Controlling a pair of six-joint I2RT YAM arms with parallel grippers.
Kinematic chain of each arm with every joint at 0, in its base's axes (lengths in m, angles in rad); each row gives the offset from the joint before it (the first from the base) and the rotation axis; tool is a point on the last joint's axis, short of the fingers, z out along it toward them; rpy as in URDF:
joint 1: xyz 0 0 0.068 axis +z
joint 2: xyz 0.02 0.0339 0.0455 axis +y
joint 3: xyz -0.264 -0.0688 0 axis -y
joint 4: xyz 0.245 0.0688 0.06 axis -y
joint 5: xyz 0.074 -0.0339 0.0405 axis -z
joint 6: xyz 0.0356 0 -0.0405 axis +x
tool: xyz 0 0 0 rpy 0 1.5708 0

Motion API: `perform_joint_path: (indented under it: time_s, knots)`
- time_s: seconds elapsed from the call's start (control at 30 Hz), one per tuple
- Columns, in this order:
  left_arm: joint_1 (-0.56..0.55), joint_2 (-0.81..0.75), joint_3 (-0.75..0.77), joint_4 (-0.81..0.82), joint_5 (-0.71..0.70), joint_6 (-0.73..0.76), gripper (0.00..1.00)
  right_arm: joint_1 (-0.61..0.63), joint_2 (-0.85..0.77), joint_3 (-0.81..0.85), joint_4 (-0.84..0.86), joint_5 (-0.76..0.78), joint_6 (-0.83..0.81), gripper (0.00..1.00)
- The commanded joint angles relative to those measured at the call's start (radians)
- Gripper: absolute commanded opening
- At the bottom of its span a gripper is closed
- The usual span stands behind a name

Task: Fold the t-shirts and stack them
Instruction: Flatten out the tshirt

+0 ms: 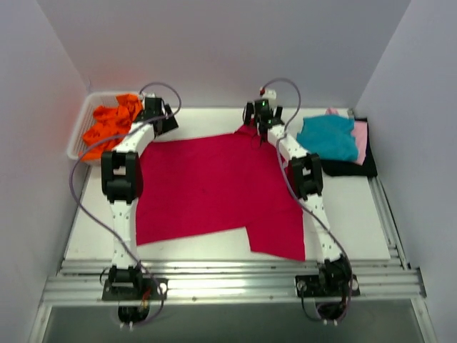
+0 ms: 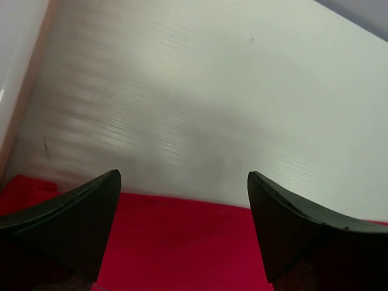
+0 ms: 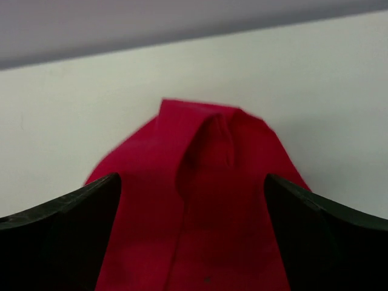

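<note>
- Basket (image 1: 77,143), white lattice, far left corner, holding the crumpled orange t-shirt (image 1: 111,121).
- Left gripper (image 2: 185,182): jaws spread above the red t-shirt's far left edge.
- Red t-shirt (image 1: 214,186) lies flat across the middle of the table (image 1: 350,214).
- Right gripper (image 3: 191,182): jaws spread either side of a raised red fold at the far edge.
- Teal t-shirt (image 1: 328,137) lies over the pink t-shirt (image 1: 360,139) and the black t-shirt (image 1: 350,168), far right.

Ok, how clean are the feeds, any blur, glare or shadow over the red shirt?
Top external: evenly lit, red shirt sharp, no glare. Left wrist: table streaky and soft, faint shadow ahead of the left tool. Right wrist: shirt's bunched edge slightly soft, right tool nearly black.
</note>
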Motion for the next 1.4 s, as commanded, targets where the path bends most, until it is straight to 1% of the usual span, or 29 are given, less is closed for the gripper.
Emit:
perform_joint_path:
  time_s: [0.0,0.03,0.1,0.13,0.2,0.27,0.37,0.4,0.43,0.47,0.5,0.53,0.57,0.6,0.63,0.67,0.7,0.8,0.9,1.07,1.17,1.2,1.3,1.37]
  knots:
    - [0.007,-0.052,0.166,-0.059,0.020,0.003,0.94,0.012,-0.250,-0.181,0.181,0.008,-0.010,1.00]
    - [0.005,-0.066,0.163,-0.059,-0.001,0.005,0.94,0.017,-0.364,-0.274,0.289,0.022,-0.018,1.00]
    - [0.004,-0.127,0.125,-0.045,-0.010,0.011,0.94,0.021,-0.449,-0.441,0.342,0.055,-0.026,1.00]
    - [0.004,-0.150,0.104,-0.038,-0.009,0.011,0.94,0.023,-0.515,-0.475,0.353,0.068,-0.024,1.00]
    - [-0.004,-0.235,0.055,-0.004,-0.001,0.017,0.94,0.023,-0.570,-0.559,0.371,0.068,-0.023,1.00]
    - [-0.013,-0.291,-0.028,0.016,-0.003,0.030,0.94,0.028,-0.630,-0.603,0.373,0.082,-0.024,1.00]
    - [-0.030,-0.422,-0.126,0.012,-0.010,0.051,0.94,0.029,-0.713,-0.719,0.361,0.138,-0.012,1.00]
    - [-0.036,-0.453,-0.157,0.007,-0.016,0.057,0.94,0.028,-0.745,-0.766,0.368,0.172,0.000,1.00]
    - [-0.041,-0.482,-0.192,0.011,-0.020,0.062,0.94,0.028,-0.811,-0.881,0.396,0.183,0.016,1.00]
    - [-0.049,-0.543,-0.278,0.027,-0.021,0.063,0.94,0.028,-0.845,-0.943,0.417,0.181,0.033,1.00]
    - [-0.053,-0.575,-0.326,0.039,-0.024,0.059,0.94,0.028,-0.877,-1.006,0.446,0.165,0.058,0.97]
    - [-0.056,-0.607,-0.378,0.056,-0.027,0.053,0.94,0.028,-0.931,-1.068,0.509,0.107,0.075,0.88]
    - [-0.064,-0.640,-0.481,0.073,-0.024,0.045,0.94,0.031,-0.945,-1.150,0.520,0.082,0.100,0.73]
    - [-0.069,-0.690,-0.528,0.106,-0.023,0.030,0.94,0.032,-0.951,-1.166,0.517,0.054,0.147,0.48]
    - [-0.075,-0.715,-0.569,0.120,-0.029,0.022,0.94,0.037,-0.938,-1.173,0.508,0.027,0.166,0.36]
    - [-0.090,-0.753,-0.611,0.152,-0.033,0.016,0.94,0.040,-0.922,-1.167,0.476,-0.013,0.183,0.23]
    - [-0.098,-0.767,-0.680,0.166,-0.033,0.013,0.94,0.052,-0.884,-1.160,0.462,-0.027,0.206,0.00]
    - [-0.122,-0.799,-0.761,0.183,-0.055,0.007,0.94,0.069,-0.824,-1.135,0.436,-0.059,0.215,0.00]
    - [-0.130,-0.810,-0.807,0.185,-0.056,-0.003,0.94,0.097,-0.749,-1.121,0.431,-0.076,0.226,0.00]
    - [-0.136,-0.835,-0.864,0.202,-0.067,-0.001,0.94,0.106,-0.686,-1.124,0.411,-0.073,0.263,0.00]
    - [-0.136,-0.845,-0.883,0.202,-0.070,0.002,0.94,0.101,-0.672,-1.137,0.343,-0.004,0.305,0.00]
    - [-0.136,-0.849,-0.886,0.203,-0.069,0.002,0.94,0.095,-0.677,-1.144,0.318,0.050,0.325,0.00]
    - [-0.136,-0.856,-0.900,0.206,-0.067,0.002,0.95,0.071,-0.693,-1.201,0.221,0.114,0.411,0.00]
    - [-0.136,-0.858,-0.910,0.217,-0.069,0.002,0.95,0.063,-0.704,-1.247,0.191,0.149,0.451,0.00]
